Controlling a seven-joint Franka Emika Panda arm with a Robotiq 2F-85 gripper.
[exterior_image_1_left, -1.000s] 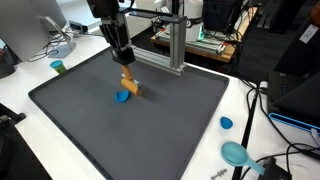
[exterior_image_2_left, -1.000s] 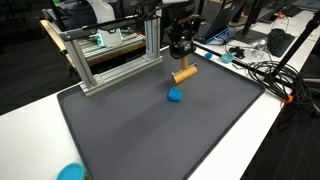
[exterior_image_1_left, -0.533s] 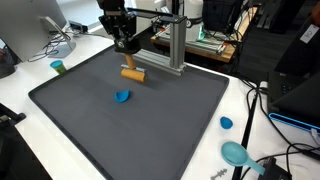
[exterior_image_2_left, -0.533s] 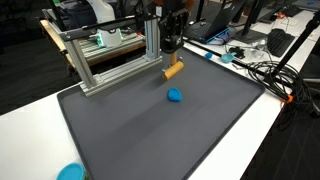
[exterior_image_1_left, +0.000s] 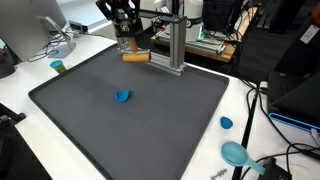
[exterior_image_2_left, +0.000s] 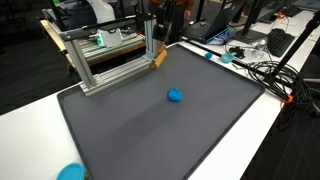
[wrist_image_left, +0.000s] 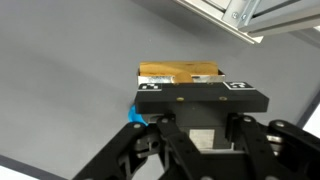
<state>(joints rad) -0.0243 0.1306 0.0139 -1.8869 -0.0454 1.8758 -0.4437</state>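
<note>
My gripper is shut on an orange-tan wooden cylinder with a handle and holds it high above the far part of the dark grey mat, close to the aluminium frame. The cylinder also shows in an exterior view and in the wrist view, just beyond the gripper body. A small blue object lies on the mat below; it shows in an exterior view and as a blue sliver at the gripper's edge in the wrist view. The fingertips are hidden in the wrist view.
The aluminium frame stands along the mat's far edge. A blue cap and a teal bowl-like object lie on the white table. A teal-topped cup stands off the mat. Cables and equipment crowd one side.
My gripper has lifted the wooden cylinder up from beside the blue object and carried it toward the aluminium frame. The blue object has stayed in place.
</note>
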